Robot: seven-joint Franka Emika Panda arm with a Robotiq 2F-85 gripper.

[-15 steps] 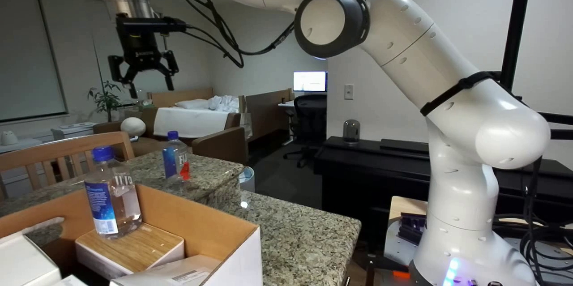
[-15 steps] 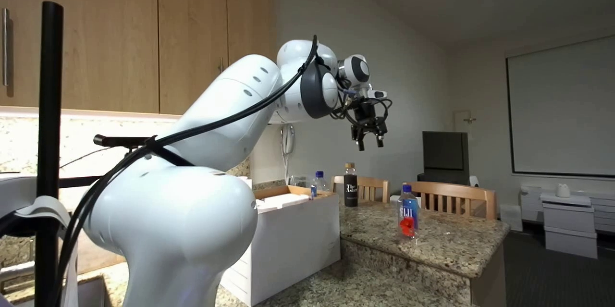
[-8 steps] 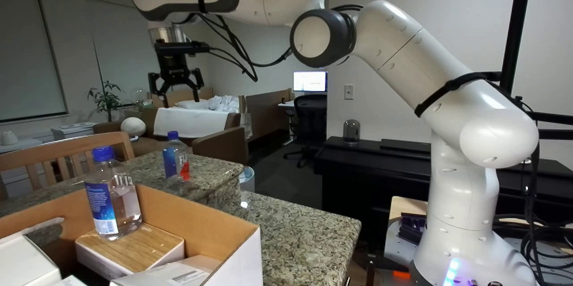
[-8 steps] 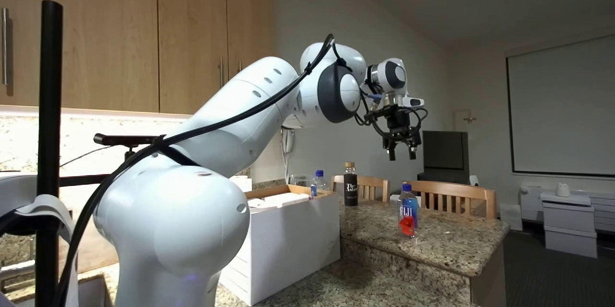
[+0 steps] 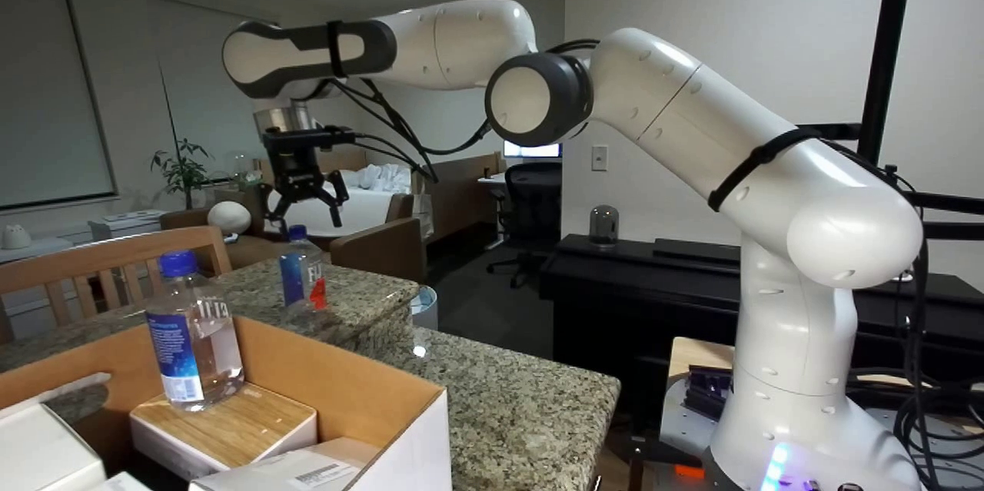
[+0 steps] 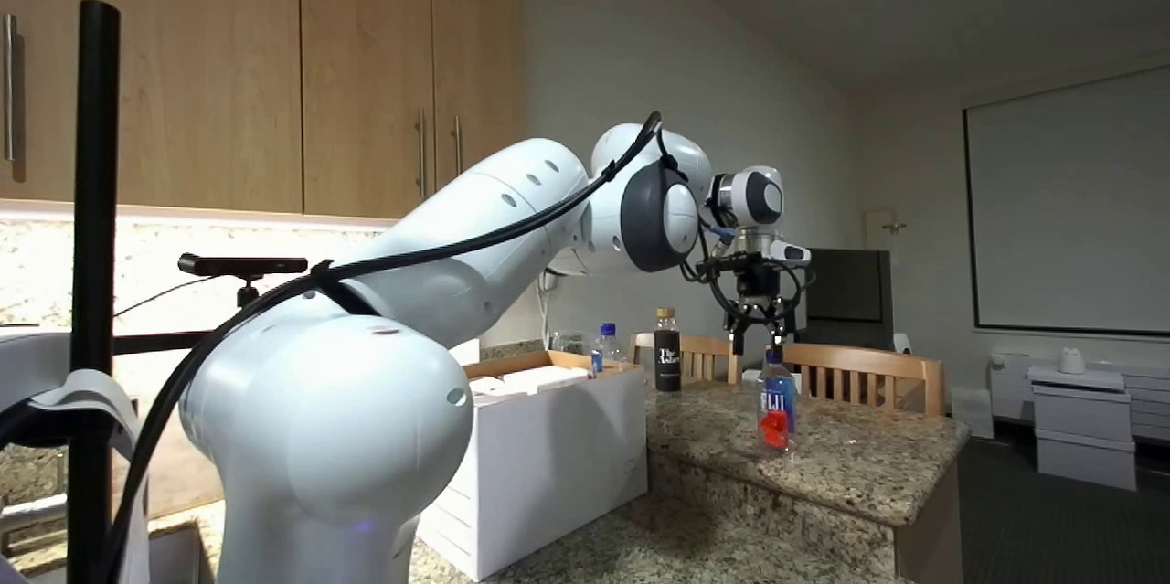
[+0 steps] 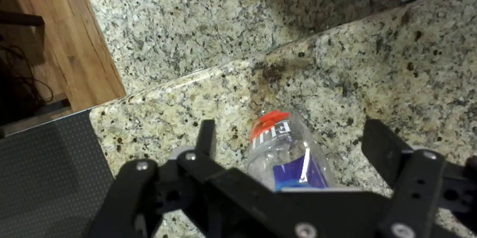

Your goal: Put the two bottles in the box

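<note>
One clear bottle (image 5: 192, 345) with a blue cap stands inside the box (image 5: 338, 372), on a wood-topped block. Its upper part (image 6: 610, 347) shows over the box's rim in an exterior view. The second bottle (image 6: 777, 401), with blue and red on it, is upright on the raised granite counter. My gripper (image 5: 310, 216) hangs just above that second bottle, pointing down. In the wrist view the gripper (image 7: 290, 133) stands open. The bottle's body (image 7: 287, 152) appears between its fingers (image 7: 206, 137), touching neither, and its cap is hidden behind the gripper.
White cartons (image 5: 46, 449) and a packet (image 5: 300, 468) lie inside the box. A dark bottle with a wooden cap (image 6: 667, 355) stands farther back on the raised counter (image 6: 859, 451). Wooden chairs (image 6: 877, 374) line its far side. The lower counter (image 7: 193, 18) meets it at a step.
The gripper has shifted a little sideways, over to the bottle on the counter, and come down close above it. Both bottles and the box stay where they were.
</note>
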